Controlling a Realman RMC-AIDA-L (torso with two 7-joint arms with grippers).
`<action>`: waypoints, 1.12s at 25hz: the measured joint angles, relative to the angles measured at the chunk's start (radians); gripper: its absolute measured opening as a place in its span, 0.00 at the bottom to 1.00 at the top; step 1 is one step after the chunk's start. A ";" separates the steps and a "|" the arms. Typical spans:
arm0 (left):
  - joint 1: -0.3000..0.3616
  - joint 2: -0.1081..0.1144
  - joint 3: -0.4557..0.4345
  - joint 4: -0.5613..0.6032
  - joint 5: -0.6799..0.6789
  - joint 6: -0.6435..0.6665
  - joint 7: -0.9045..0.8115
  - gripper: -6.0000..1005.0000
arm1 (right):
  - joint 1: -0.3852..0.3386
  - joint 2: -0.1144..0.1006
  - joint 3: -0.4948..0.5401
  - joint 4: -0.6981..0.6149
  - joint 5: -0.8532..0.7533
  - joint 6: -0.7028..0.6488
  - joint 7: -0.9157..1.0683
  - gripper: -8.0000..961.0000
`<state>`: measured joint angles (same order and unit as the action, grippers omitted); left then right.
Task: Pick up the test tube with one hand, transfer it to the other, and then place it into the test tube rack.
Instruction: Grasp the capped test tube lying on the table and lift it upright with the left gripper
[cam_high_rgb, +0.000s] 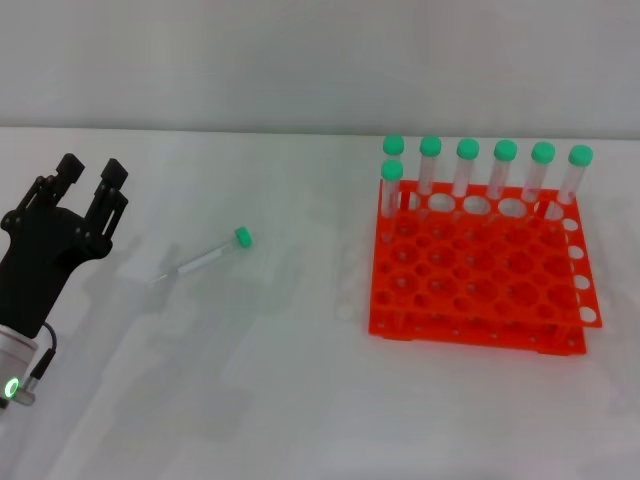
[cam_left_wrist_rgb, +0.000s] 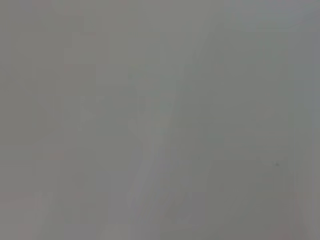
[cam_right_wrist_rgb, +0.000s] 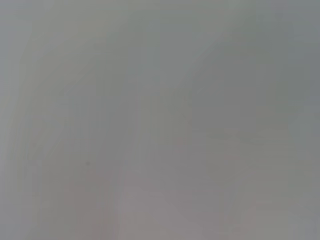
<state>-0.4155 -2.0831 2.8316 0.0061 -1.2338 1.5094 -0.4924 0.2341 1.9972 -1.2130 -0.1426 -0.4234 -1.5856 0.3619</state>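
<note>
Left claw (cam_high_rgb: 88, 178) at left edge of head view, fingers spread wide, holding nothing, raised above white worktop (cam_high_rgb: 250, 400). Test tube (cam_high_rgb: 205, 256) lies flat on worktop, green cap toward rack, near left claw but apart from it. Orange test tube rack (cam_high_rgb: 470, 275) well apart to right, 7 green-capped tubes (cam_high_rgb: 467, 165) upright (6 along back row, 1 just in front at left corner). Right claw out of sight. Both wrist views blank grey.

A white table (cam_high_rgb: 300, 400) fills most of the head view frame, and a plain pale wall (cam_high_rgb: 300, 60) runs across the top. Seven green-capped tubes (cam_high_rgb: 467, 168) stand upright in the upper right: six in one row, one just before its left end.
</note>
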 joint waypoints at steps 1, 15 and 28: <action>0.000 0.000 0.000 0.000 0.000 0.000 0.000 0.53 | 0.001 0.000 0.000 0.000 0.000 0.002 0.000 0.68; -0.003 0.010 0.008 -0.034 0.015 0.014 -0.101 0.53 | 0.011 -0.002 0.004 0.000 0.000 0.018 0.000 0.68; 0.024 0.010 0.012 -0.578 0.105 0.216 -0.665 0.53 | 0.024 -0.020 0.004 -0.002 0.007 0.018 0.000 0.68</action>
<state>-0.3918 -2.0729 2.8437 -0.5715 -1.1287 1.7249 -1.1576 0.2583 1.9768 -1.2088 -0.1442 -0.4165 -1.5673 0.3620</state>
